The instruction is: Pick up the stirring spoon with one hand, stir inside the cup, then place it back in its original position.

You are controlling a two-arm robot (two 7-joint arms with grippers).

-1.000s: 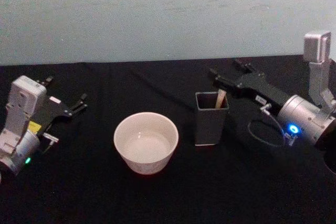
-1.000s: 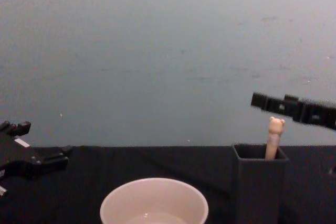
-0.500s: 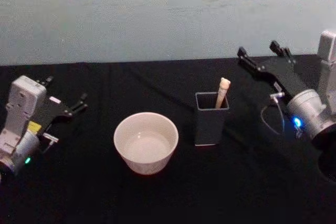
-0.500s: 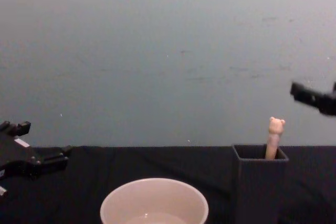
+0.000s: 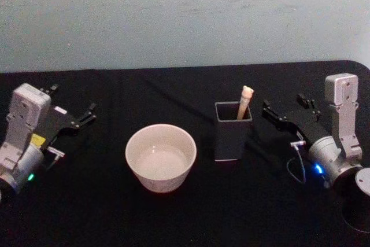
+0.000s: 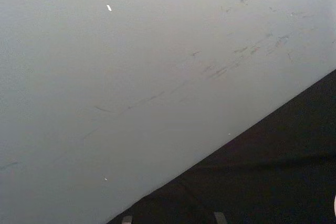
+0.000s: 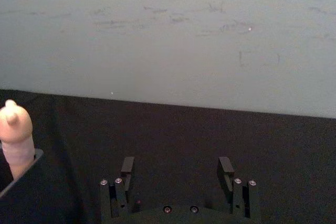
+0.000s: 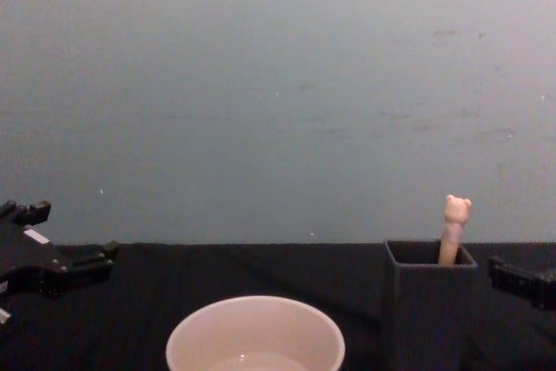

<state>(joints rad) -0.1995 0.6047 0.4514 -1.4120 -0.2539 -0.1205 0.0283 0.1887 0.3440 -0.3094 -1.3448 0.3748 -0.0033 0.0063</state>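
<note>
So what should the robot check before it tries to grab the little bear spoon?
1. Stirring spoon standing in the holder, bear head poking out the top: ok.
2. Right gripper open and holding nothing: ok.
3. Right gripper lined up over the spoon: not ok, it sits beside the holder, lower than the bear head.
4. Cup upright, apart from the holder: ok.
5. Left gripper parked at the table's left, away from the cup: ok.
6. Anything in the cup to stir: cannot tell.
</note>
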